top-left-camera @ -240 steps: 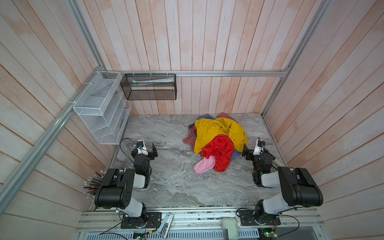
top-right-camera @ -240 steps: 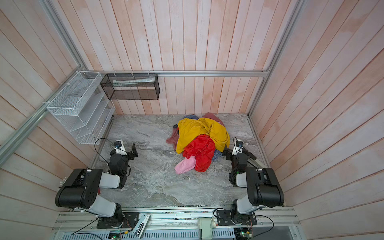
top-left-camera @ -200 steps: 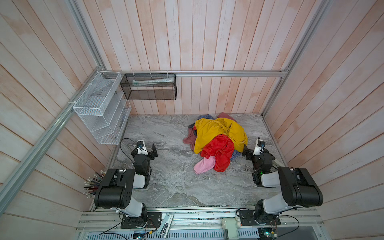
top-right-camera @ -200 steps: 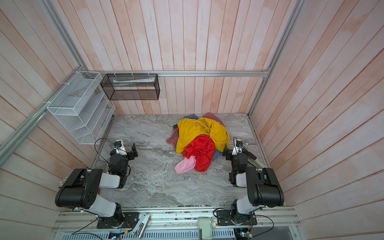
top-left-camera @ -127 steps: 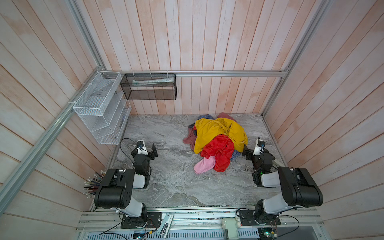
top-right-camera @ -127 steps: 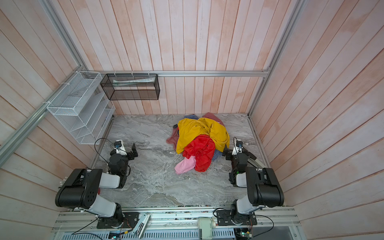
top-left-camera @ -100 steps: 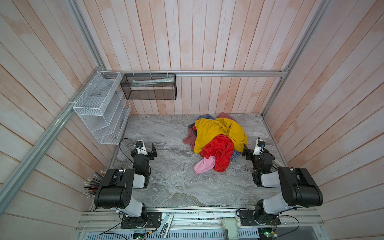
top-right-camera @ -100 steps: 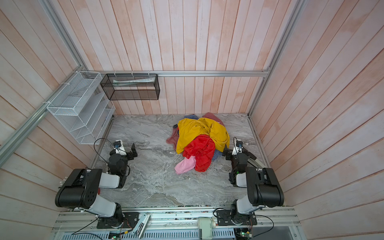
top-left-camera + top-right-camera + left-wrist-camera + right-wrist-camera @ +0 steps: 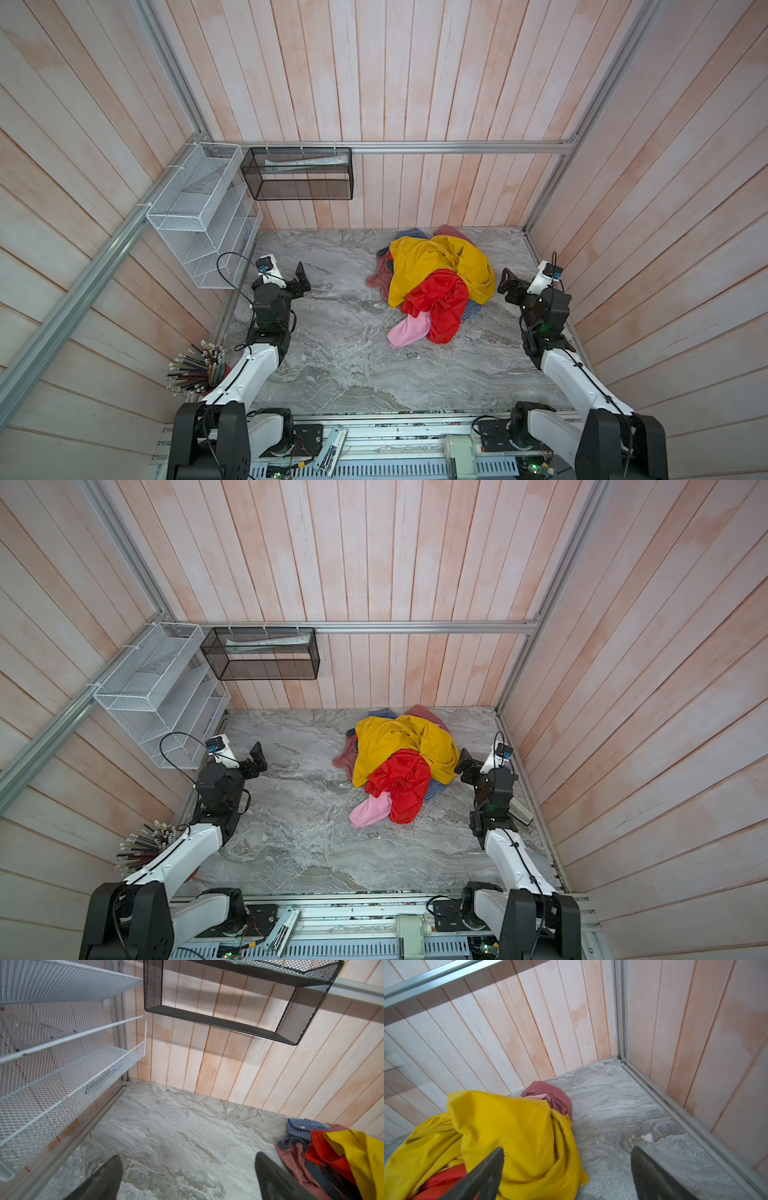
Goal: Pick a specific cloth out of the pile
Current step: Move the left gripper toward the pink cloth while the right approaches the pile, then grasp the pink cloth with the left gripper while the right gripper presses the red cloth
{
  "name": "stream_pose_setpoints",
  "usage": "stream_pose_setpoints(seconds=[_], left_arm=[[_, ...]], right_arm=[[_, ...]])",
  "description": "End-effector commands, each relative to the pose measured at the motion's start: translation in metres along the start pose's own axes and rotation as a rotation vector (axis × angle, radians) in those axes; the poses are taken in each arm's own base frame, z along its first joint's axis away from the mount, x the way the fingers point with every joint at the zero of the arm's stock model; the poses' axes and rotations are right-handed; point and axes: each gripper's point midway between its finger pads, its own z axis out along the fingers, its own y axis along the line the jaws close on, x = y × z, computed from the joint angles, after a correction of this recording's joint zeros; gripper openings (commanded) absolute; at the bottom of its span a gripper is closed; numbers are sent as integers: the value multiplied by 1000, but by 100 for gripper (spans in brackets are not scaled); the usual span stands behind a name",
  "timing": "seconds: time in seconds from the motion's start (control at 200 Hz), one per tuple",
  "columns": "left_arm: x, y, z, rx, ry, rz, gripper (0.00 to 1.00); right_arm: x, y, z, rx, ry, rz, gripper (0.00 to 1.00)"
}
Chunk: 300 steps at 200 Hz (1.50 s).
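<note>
The cloth is light pink and plain, sticking out from under the red garment at the near edge of the pile. Mustard yellow fabric tops the heap, with blue checked and dusty rose pieces at its far side. My left gripper stands open over bare marble, well left of the pile. My right gripper is open at the pile's right edge, one finger in front of the yellow fabric. Neither wrist view shows the cloth.
A white mesh rack hangs on the left wall and a black mesh basket on the back wall. A cup of pencils stands at the near left. Wooden walls close in the marble table on three sides.
</note>
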Motion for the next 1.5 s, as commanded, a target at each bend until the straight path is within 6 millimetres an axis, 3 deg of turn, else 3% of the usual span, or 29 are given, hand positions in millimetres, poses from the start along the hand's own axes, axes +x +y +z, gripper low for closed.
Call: stream_pose_setpoints(seconds=[0.0, 0.16, 0.305, 0.645, 0.89, 1.07, 1.235, 1.496], left_arm=[[34, -13, -9, 42, 165, -78, 100], [43, -52, -22, 112, 199, -35, 100], [58, -88, -33, 197, 253, -2, 100], [108, -181, -68, 426, 399, 101, 100], [155, -243, -103, 587, 540, 168, 99], [193, -272, -125, 682, 680, 165, 92], [226, -284, -121, 676, 798, 205, 86], [259, -301, -111, 659, 902, 275, 75]], right_arm=[[53, -1, -16, 5, 243, 215, 93], [90, 13, -32, -79, 359, 401, 86], [122, 15, -42, -83, 463, 458, 79], [147, 24, -28, -109, 564, 512, 66], [150, 36, -20, -163, 610, 487, 63], [145, 48, -23, -236, 604, 471, 65], [138, 56, -26, -277, 595, 426, 67], [131, 60, -27, -302, 578, 404, 70]])
